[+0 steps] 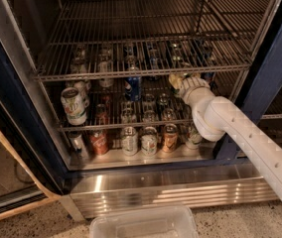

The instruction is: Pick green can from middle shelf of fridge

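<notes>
The fridge [276, 68] stands open, with a dark blue frame and a ribbed steel base panel. The middle shelf [126, 126] is a wire rack holding cans. My gripper [176, 80] reaches in on its white arm [240, 138], just under the front rail of the bare top rack [141, 33], above the right part of the middle shelf. I cannot make out the green can; it is hidden, perhaps behind the gripper and wrist. A larger white can with green print [74, 105] stands at the shelf's left, and a blue can [133, 87] at its middle back.
Several cans [129, 140] line the bottom of the fridge below the middle shelf. A clear plastic bin [143, 224] sits on the floor in front of the base panel. The fridge's open door edge [12, 182] runs along the left.
</notes>
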Robot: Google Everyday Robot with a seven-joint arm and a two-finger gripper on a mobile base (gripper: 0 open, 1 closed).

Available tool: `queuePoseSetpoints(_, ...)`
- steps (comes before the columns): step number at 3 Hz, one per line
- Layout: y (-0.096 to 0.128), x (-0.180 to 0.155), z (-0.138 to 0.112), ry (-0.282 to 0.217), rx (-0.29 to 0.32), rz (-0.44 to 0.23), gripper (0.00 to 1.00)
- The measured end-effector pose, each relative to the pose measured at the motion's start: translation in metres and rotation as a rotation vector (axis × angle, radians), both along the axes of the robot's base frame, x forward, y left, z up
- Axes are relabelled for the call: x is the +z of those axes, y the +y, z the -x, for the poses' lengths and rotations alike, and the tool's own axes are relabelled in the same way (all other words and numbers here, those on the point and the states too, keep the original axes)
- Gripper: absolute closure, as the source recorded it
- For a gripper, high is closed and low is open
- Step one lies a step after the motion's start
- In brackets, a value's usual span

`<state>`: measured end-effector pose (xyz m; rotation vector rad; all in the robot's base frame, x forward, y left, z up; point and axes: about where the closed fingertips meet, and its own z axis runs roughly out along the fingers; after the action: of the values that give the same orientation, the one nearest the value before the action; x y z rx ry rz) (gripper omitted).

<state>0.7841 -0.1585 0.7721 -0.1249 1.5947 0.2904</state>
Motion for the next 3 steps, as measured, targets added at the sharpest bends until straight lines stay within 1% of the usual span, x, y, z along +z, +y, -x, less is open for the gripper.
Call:
queuePoseSetpoints(1,0.007,0.017,0.030,0.005,0.027,-0.011,1.00)
queuePoseSetpoints(2,0.020,0.035,0.069,0.005,0.053,-0.003,1.00)
queuePoseSetpoints(3,0.020,0.035,0.069,0.005,0.053,-0.003,1.00)
